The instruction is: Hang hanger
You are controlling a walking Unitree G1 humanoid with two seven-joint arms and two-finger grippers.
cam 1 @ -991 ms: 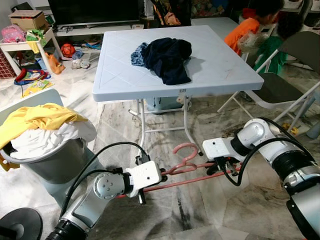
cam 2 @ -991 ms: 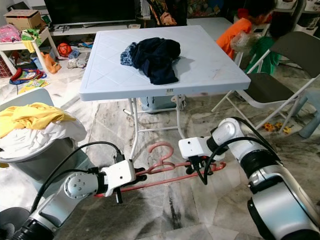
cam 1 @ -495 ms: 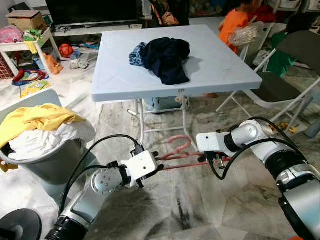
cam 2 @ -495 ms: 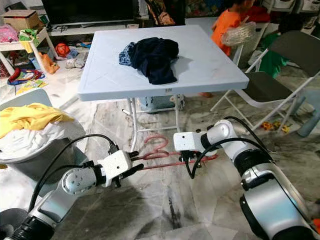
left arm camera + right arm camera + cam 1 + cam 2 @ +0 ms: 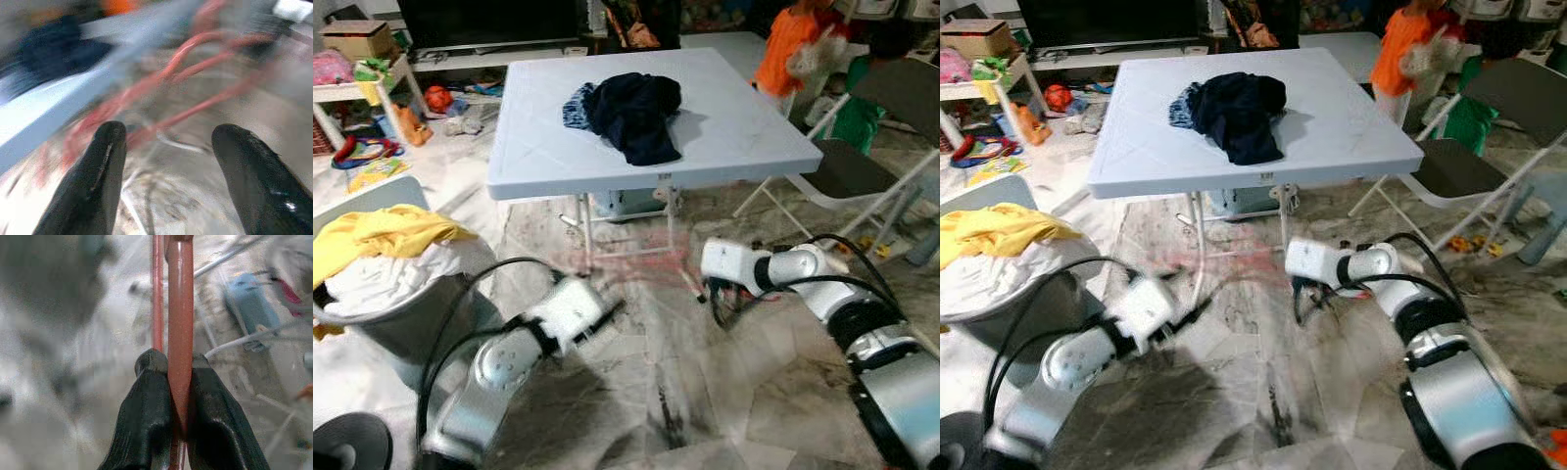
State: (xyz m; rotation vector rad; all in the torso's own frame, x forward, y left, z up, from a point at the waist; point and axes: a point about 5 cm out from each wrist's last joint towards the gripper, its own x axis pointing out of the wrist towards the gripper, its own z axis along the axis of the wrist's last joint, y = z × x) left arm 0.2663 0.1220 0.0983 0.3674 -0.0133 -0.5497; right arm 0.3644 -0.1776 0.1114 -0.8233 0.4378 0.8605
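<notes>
The right gripper [image 5: 180,382] is clamping a pink hanger [image 5: 180,308] low before the worktop [image 5: 734,137], carrying it alone, while the left gripper [image 5: 171,161] is hovering beside it, fingers apart.

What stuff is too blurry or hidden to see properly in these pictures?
- Pink hanger: a motion smear in the eye views, shape unclear.
- Left hand: fingers apart; blur hides whether they touch the hanger.
- Right hand: shut on a hanger bar, surroundings blurred.
- Person: cut off by the top edge.
</notes>
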